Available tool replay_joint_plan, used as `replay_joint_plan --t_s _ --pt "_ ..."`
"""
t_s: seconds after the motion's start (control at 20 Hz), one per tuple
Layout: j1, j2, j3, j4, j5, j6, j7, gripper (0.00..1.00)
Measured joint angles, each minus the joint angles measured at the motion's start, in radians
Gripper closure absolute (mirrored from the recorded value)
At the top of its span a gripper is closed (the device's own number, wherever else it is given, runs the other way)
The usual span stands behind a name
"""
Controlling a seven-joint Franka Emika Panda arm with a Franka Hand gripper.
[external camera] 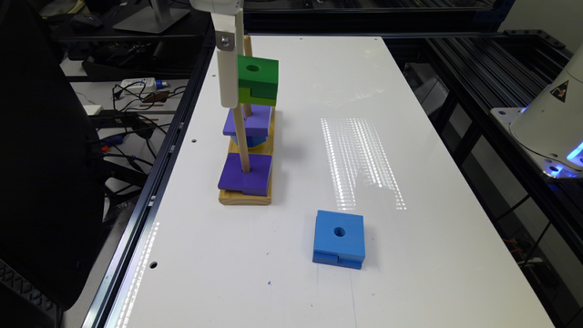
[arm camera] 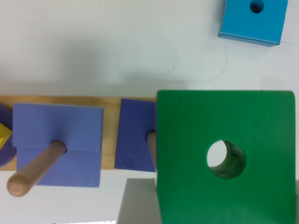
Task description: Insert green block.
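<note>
You see the gripper (external camera: pixel 230 98) pinching one green block (external camera: pixel 258 79) above two purple blocks (external camera: pixel 245 173); one blue block (external camera: pixel 339 239) near the table's (external camera: pixel 410 136) front edge

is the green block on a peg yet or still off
Off. The green block hangs in the air, held by the gripper above the purple blocks; through its centre hole the wrist view shows no peg.

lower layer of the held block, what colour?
Lime green, under the dark-green top of the green block. Clearest in the exterior view.
</note>
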Motion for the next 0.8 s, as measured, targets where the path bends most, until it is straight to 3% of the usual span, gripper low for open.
replay_joint_plan --t_s 0.8 --pt "-0.001 0.025 0.000 0.007 -0.0032 0.012 -0.001 1.00"
